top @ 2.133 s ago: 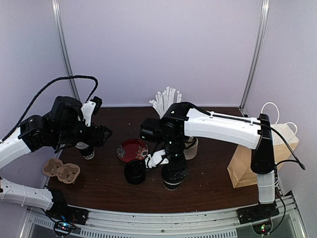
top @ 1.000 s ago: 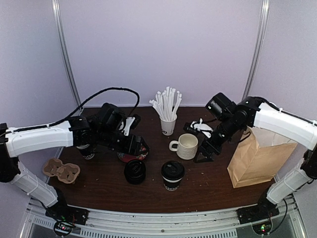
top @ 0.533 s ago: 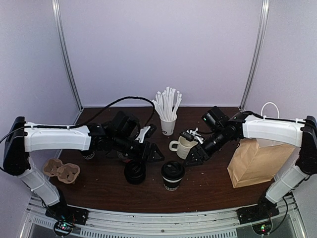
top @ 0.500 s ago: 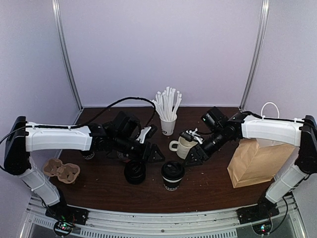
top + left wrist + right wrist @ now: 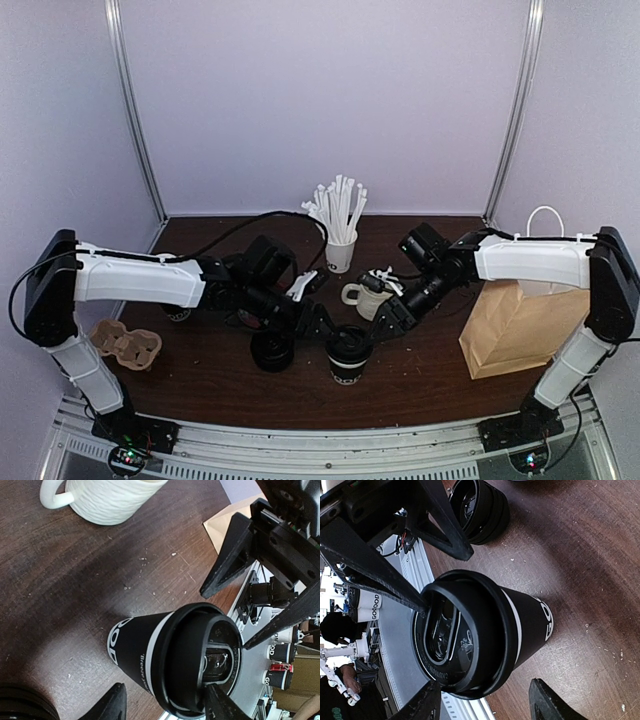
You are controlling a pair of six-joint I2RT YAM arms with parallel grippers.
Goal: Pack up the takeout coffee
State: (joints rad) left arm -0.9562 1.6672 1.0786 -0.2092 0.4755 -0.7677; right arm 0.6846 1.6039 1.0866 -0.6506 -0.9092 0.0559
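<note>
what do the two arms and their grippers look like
Both arms match: the left arm and right arm have long white shells with black joints and black wrists. A black cable loops over the left one. The left gripper and right gripper each carry two flat black wedge-shaped fingers. No markings show.

Top external camera: fixed high behind the near edge of the table (image 5: pixel 430 378), facing forward and down across its whole surface. Wrist cameras: close range, opposed directions, both centred on one lidded coffee cup (image 5: pixel 165 655), which the overhead view also shows at lower centre.
</note>
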